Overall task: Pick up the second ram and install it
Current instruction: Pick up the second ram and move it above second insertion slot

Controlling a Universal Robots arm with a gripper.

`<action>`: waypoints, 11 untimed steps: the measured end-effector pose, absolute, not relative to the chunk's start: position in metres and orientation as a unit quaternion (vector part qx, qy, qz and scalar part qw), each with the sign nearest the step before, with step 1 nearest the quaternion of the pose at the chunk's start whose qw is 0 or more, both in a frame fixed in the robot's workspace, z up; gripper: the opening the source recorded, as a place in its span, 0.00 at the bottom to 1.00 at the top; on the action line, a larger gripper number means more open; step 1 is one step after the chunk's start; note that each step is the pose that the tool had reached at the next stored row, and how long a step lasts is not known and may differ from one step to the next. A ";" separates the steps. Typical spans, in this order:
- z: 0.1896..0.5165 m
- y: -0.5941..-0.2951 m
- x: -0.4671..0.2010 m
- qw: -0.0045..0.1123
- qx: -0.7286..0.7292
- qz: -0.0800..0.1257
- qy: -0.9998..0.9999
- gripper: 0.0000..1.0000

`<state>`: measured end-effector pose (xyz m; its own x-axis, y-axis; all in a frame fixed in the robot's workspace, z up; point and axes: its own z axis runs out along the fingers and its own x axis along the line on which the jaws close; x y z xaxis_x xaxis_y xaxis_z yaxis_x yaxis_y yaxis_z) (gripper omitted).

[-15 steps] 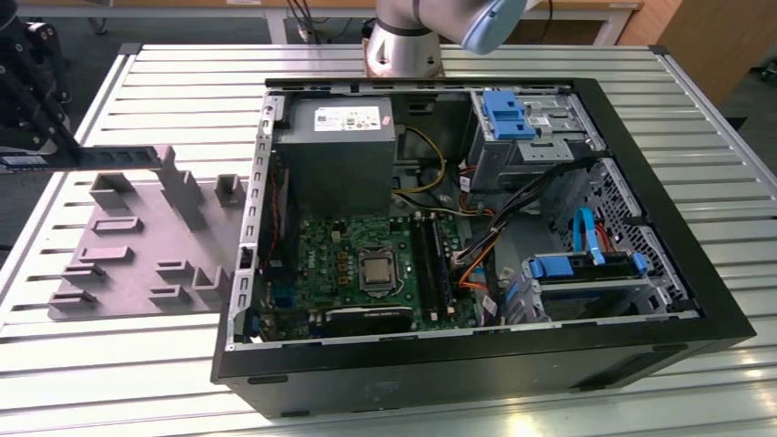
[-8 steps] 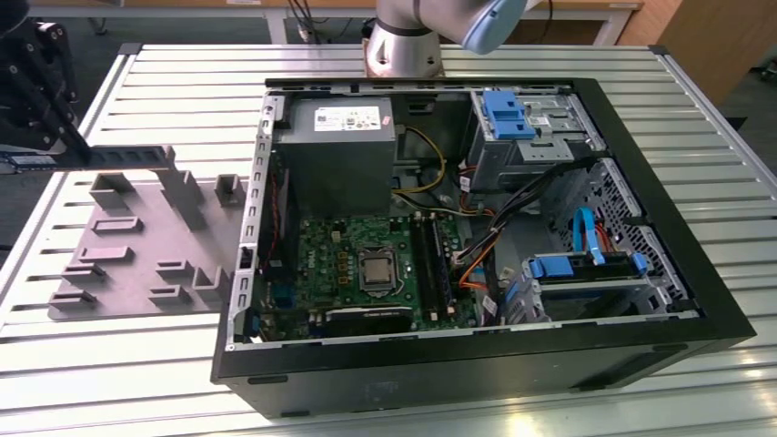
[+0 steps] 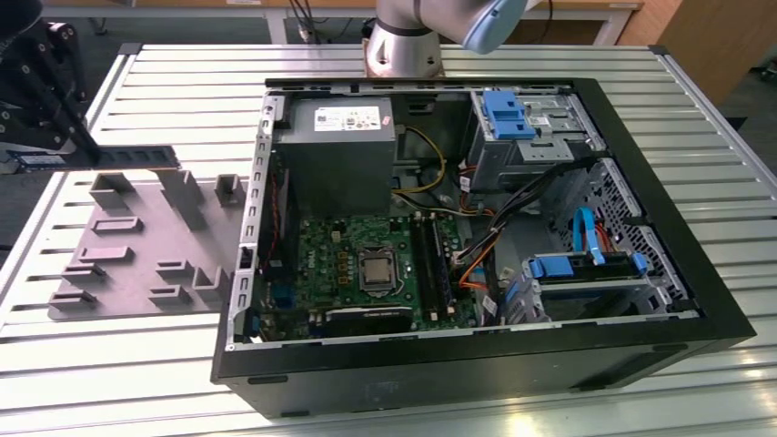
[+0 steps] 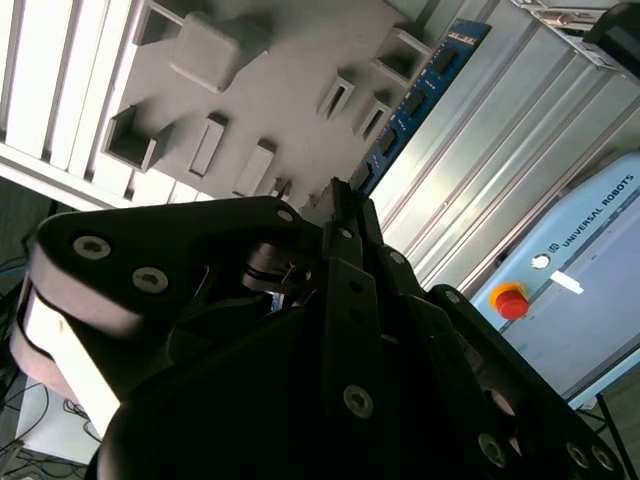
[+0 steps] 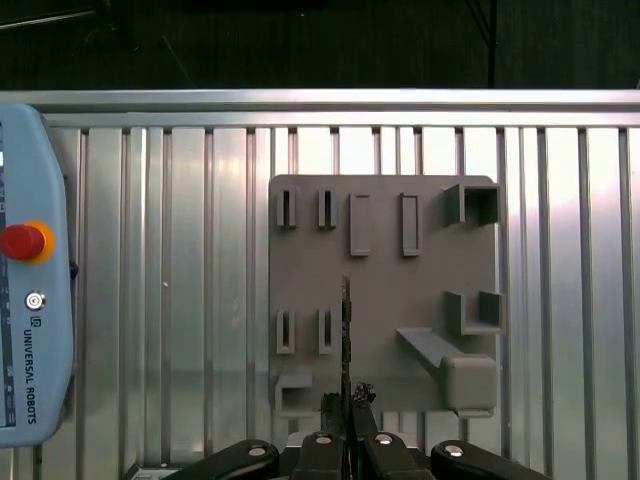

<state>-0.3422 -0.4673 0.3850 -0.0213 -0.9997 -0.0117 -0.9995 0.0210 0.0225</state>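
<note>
I have the gripper [image 3: 80, 146] out at the exterior view's left, well apart from the arm's silver base column [image 3: 401, 50] and the blue-capped joint [image 3: 492, 23] at the top edge of that view. Its black body slants downward toward the fingertips. In the second wrist view I see the two fingers [image 4: 350, 260] drawn tight together with no gap between them, clamped around the middle of the second ram [image 4: 420, 90]. In the first wrist view the strip runs edge-on, straight out from the tips, in line with the wrist.
</note>
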 end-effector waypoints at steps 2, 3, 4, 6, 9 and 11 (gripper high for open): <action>0.385 -0.467 -0.341 0.004 0.700 -0.012 -0.714 0.14; 0.385 -0.467 -0.340 0.004 0.700 -0.012 -0.714 0.14; 0.385 -0.467 -0.339 0.004 0.700 -0.012 -0.714 0.14; 0.385 -0.467 -0.337 0.004 0.700 -0.012 -0.714 0.14; 0.385 -0.467 -0.334 0.004 0.700 -0.012 -0.714 0.14; 0.385 -0.467 -0.332 0.004 0.700 -0.012 -0.714 0.14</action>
<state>-0.3320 -0.4673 0.3850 -0.0212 -0.9997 -0.0116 -0.9995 0.0210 0.0226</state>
